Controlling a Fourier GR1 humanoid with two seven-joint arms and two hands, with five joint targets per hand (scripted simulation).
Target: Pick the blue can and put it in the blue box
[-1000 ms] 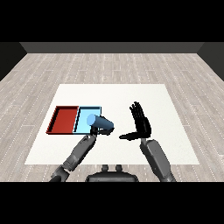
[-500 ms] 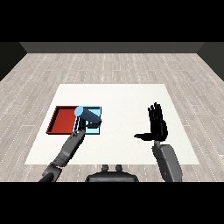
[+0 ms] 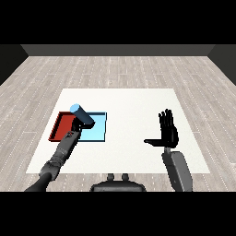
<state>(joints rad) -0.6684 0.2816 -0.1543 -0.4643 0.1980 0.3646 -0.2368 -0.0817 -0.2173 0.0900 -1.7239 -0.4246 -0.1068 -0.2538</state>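
Note:
The blue can (image 3: 78, 111) is tilted, its light blue end pointing up and to the left. My left hand (image 3: 85, 123) is curled round its lower part and holds it above the left side of the light blue tray (image 3: 98, 130), near where that tray meets the red tray (image 3: 61, 126). My right hand (image 3: 168, 131) is raised over the right part of the table, open, fingers straight up and thumb out to the left, holding nothing.
The two trays lie side by side on the left half of the white table (image 3: 129, 106), the red one on the outside. My left forearm (image 3: 62, 152) runs in from the lower left.
My left hand has carried the can further left, from the blue tray's middle toward its border with the red tray. The right hand stayed about where it was.

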